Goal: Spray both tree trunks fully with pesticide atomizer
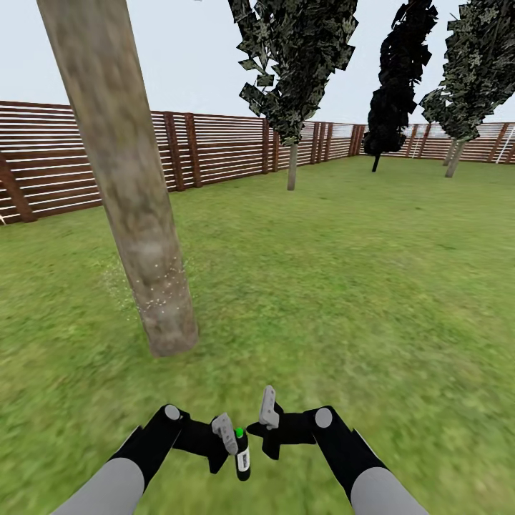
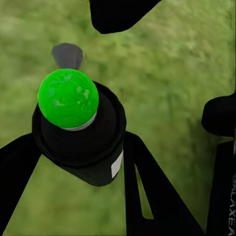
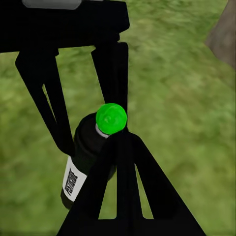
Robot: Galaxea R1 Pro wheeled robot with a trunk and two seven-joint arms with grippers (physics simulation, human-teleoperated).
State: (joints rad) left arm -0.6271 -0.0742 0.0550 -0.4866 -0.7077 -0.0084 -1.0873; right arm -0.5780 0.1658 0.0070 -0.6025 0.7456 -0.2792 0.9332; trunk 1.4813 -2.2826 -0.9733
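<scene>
The pesticide atomizer [image 1: 242,455] is a small dark bottle with a green top and a white label. My left gripper [image 1: 234,445] is shut on its body low in the head view, over grass. In the left wrist view the atomizer [image 2: 83,147] sits between the two black fingers [image 2: 152,196]. My right gripper [image 1: 252,427] is shut, and in the right wrist view its closed tip [image 3: 118,136] is near the atomizer's green top [image 3: 111,118]. A thick pale tree trunk [image 1: 129,186] leans ahead to the left, with fine white specks [image 1: 161,286] low on it.
Green lawn [image 1: 343,286] stretches ahead and to the right. A brown slat fence [image 1: 214,150] rings the far side. Dark narrow trees [image 1: 297,64] stand by the fence at the back. The trunk's base [image 3: 223,34] shows in the right wrist view.
</scene>
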